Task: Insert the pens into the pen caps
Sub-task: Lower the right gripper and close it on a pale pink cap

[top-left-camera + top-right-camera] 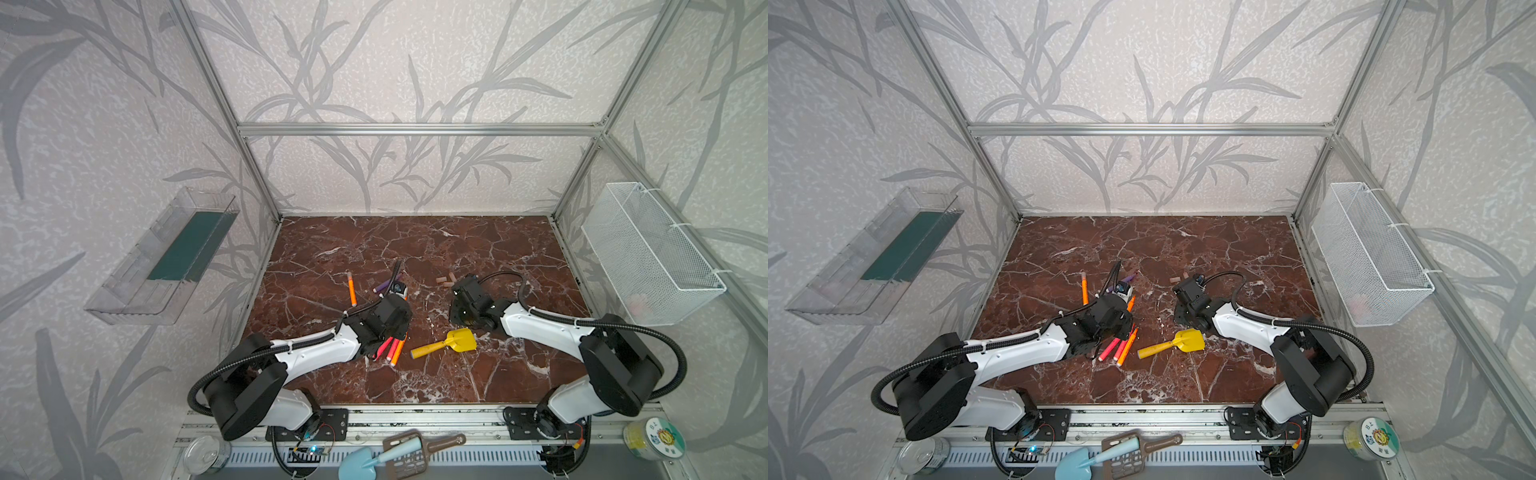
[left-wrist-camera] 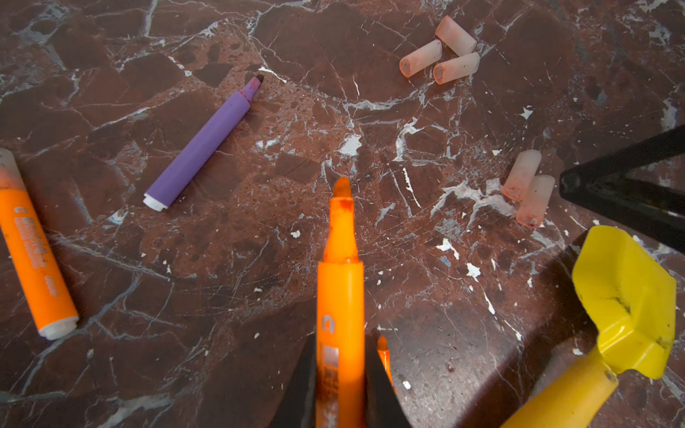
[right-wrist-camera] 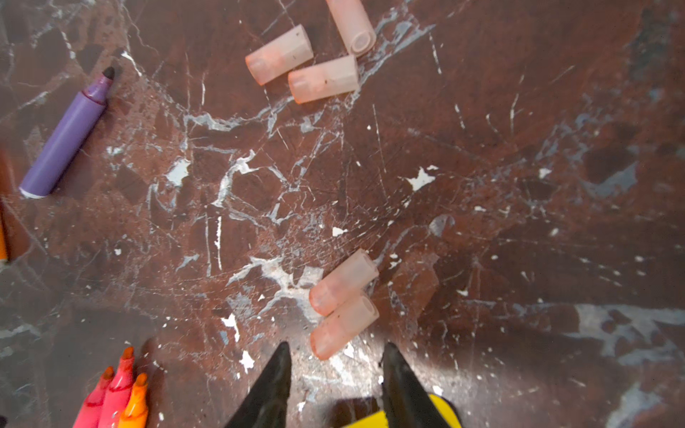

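In the left wrist view my left gripper (image 2: pixel 340 346) is shut on an orange pen (image 2: pixel 340 281) whose bare tip points toward the pen caps. Three caps (image 2: pixel 441 55) lie in a far cluster, and two more (image 2: pixel 528 189) lie beside my right gripper's fingers (image 2: pixel 611 185). In the right wrist view my right gripper (image 3: pixel 336 350) is open just short of the nearer cap (image 3: pixel 343 326) of that pair, with nothing between its fingers. A purple pen (image 2: pixel 200 144) and a second orange pen (image 1: pixel 352 291) lie on the table. Three pens (image 1: pixel 388 351) lie bundled under the left wrist.
A yellow toy shovel (image 1: pixel 446 344) lies between the arms, with its blade under the right wrist. A white wire basket (image 1: pixel 652 253) hangs on the right wall and a clear bin (image 1: pixel 166 257) on the left wall. Metal frame posts edge the marble table (image 1: pixel 415 245).
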Robot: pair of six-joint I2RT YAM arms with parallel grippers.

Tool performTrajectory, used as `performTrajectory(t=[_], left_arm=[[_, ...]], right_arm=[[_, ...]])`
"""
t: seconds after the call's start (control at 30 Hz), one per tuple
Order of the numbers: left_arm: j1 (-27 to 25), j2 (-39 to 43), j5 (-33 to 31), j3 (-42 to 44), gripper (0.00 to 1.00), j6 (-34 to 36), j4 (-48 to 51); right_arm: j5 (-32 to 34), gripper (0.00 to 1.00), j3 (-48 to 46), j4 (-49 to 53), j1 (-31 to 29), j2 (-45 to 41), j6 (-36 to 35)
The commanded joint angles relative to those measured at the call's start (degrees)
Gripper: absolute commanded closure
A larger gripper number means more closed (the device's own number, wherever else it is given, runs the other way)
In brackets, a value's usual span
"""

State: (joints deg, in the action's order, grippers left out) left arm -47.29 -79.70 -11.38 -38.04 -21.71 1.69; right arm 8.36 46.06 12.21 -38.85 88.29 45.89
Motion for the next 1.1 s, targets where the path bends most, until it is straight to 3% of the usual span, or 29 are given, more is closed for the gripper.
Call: performTrajectory(t=[0.0,0.4,0.77,1.07], left_arm=[[0.0,-0.4,-0.6,-0.2,1.0,-0.9,-0.3],[0.0,0.5,-2.0,-0.1,1.0,-1.1,0.7],[0.0,1.3,-2.5,0.2,1.0,-1.2,1.0],[0.0,1.1,-2.6,0.2,1.0,-1.1,1.0]], right_arm=[[2.7,0.59,2.0,3.2,-0.3,1.8,-1.9],[3.6,0.63,5.4,4.5,-0.3,7.6,-3.0],[6.3,0.77,5.5,6.4,-0.3,8.1,-2.9],[7.6,0.77,6.6,7.9,-0.3,9.2,-3.2]])
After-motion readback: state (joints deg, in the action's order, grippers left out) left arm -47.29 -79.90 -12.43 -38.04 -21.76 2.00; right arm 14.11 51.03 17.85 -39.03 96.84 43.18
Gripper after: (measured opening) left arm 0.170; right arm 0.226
